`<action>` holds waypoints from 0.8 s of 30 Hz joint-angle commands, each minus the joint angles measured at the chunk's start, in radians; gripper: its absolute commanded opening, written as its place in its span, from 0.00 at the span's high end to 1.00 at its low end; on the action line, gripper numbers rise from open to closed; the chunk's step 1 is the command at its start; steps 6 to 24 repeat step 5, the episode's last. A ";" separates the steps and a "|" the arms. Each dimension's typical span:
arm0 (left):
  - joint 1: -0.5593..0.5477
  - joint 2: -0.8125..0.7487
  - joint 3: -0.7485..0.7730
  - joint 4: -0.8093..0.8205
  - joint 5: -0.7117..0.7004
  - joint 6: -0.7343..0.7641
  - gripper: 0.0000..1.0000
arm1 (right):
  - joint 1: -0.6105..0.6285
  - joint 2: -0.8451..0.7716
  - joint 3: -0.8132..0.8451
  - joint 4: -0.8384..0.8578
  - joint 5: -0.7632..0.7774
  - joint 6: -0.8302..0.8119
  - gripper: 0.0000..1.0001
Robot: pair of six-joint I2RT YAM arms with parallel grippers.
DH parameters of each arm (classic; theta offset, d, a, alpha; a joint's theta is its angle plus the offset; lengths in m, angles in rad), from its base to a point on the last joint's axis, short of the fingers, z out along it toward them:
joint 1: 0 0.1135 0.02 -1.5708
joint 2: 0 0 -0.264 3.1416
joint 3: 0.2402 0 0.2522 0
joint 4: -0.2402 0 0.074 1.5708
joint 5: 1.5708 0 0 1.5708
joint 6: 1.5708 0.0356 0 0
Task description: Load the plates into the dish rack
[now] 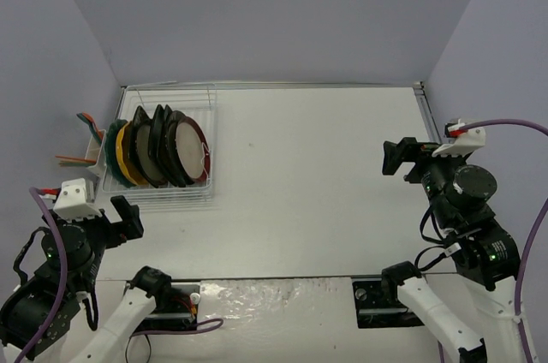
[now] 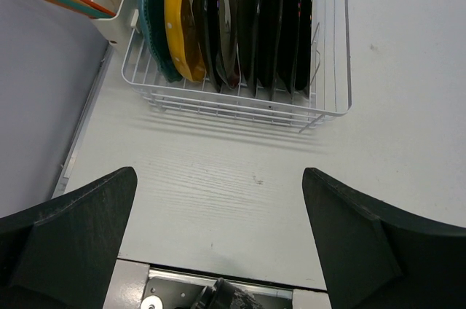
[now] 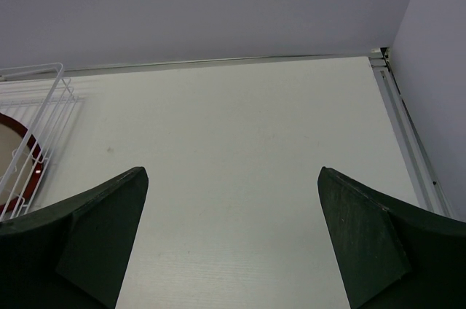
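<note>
The white wire dish rack point(image 1: 163, 198) stands at the table's left side. Several plates stand upright in its slots: a teal scalloped one point(image 1: 112, 149), an orange-yellow one point(image 1: 126, 160), black ones point(image 1: 156, 147) and a red-rimmed one with a pale centre point(image 1: 187, 147) at the right end. The left wrist view shows the rack point(image 2: 240, 108) with the yellow plate point(image 2: 182, 25) and black plates point(image 2: 269, 25). My left gripper point(image 1: 128, 216) point(image 2: 218, 172) is open and empty, near of the rack. My right gripper point(image 1: 392, 157) point(image 3: 233, 170) is open and empty at the right, far from the rack point(image 3: 54, 105).
A white utensil cup point(image 1: 92, 153) point(image 2: 109, 6) with orange and teal sticks hangs on the rack's left side, against the left wall. Grey walls enclose the table on three sides. A metal rail point(image 1: 426, 115) runs along the table's right edge.
</note>
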 commanded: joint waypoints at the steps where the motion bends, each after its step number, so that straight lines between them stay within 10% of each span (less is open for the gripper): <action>1: -0.006 0.024 0.046 0.016 0.012 0.005 0.05 | 0.022 -0.005 -0.001 0.063 0.060 -0.020 0.00; 24: -0.006 0.015 0.047 0.010 0.008 -0.005 0.05 | 0.037 -0.005 0.007 0.067 0.073 -0.030 0.00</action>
